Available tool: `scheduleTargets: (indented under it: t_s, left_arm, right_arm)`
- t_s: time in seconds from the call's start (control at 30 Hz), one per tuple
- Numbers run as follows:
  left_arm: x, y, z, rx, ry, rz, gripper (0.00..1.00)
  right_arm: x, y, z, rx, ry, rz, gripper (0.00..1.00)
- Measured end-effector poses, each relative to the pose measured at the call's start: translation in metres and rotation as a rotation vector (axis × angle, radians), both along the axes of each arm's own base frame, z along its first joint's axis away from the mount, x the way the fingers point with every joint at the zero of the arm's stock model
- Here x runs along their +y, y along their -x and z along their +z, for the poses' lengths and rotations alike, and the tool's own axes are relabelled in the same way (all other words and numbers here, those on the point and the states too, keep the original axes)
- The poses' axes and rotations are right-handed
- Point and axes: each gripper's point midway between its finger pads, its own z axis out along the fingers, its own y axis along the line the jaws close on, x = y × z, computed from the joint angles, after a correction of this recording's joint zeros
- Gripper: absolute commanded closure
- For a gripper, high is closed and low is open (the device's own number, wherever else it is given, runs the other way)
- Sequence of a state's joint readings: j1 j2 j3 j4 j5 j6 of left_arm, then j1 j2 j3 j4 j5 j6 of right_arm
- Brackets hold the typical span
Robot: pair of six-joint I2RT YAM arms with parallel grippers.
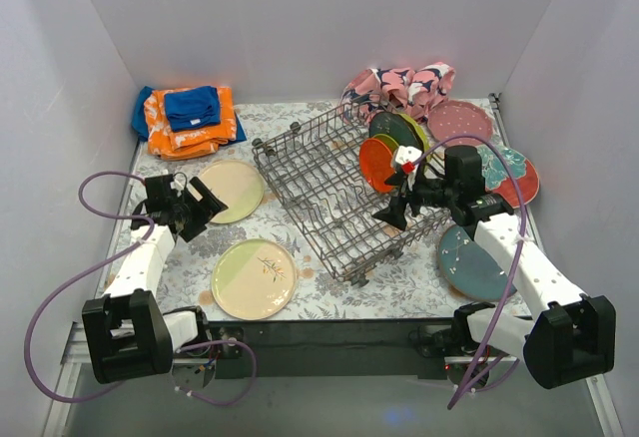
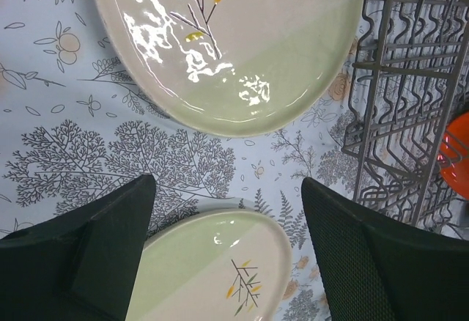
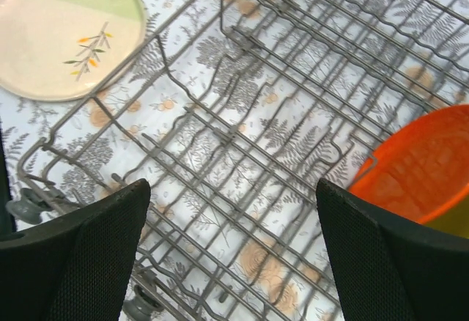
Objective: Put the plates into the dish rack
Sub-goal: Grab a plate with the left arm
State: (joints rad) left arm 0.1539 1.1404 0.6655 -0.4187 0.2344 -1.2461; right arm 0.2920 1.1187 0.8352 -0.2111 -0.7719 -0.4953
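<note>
- The left claw (image 1: 203, 208) is seen released: its two fingers (image 2: 88, 255) are spread wide and nothing is grasped between them.
- A cream and green plate (image 2: 212, 270) with a leaf sprig is seen below this claw, in the gap of the fingers. A second sprig plate (image 2: 242, 57) lies just ahead of it. Both are flat on the printed tablecloth (image 2: 110, 152) and untouched.
- The dish rack (image 1: 319, 183) is found to the right of the left claw, apart from it.
- The right claw (image 3: 231, 189) is released too, the fingers are wide apart and nothing is held. It is kept over the wires of the rack.
- An orange plate (image 3: 418, 163) is stood on edge in the rack, close beside one finger of the right claw; contact cannot be told.
- Dark green plates (image 1: 396, 129) are stood in the rack just beyond the orange one.
- A teal plate (image 1: 469, 257) lies flat behind the right claw, beside its arm.
- A dotted pink plate (image 1: 459, 118) lies well beyond the right claw, near a patterned cloth (image 1: 399, 83).
</note>
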Motion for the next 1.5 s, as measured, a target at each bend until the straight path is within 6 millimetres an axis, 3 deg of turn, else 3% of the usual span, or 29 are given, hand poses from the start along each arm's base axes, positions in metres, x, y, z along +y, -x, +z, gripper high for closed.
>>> scheduleTargets:
  t_s: [0.17,0.57,0.93,1.27,1.5]
  left_arm:
    - [-0.006,0.001,-0.003,0.056,0.047,-0.011,0.3]
    - [-0.033,0.019,-0.007,0.186,0.075,-0.116,0.33]
    - [-0.005,-0.002,-0.012,0.236,0.005,0.101,0.35]
    - [0.014,-0.019,-0.032,0.305,-0.029,0.254,0.39]
    - [0.025,-0.024,-0.062,0.39,-0.01,0.334,0.48]
  right_arm:
    - [0.006,0.013,0.001,0.02,-0.037,0.07,0.02]
    - [0.008,0.021,0.0,0.046,-0.05,0.101,0.02]
    - [0.006,0.017,-0.003,0.042,-0.036,0.086,0.02]
    - [0.003,0.012,-0.007,0.043,-0.025,0.072,0.02]
    - [0.003,0.011,-0.012,0.059,-0.02,0.071,0.02]
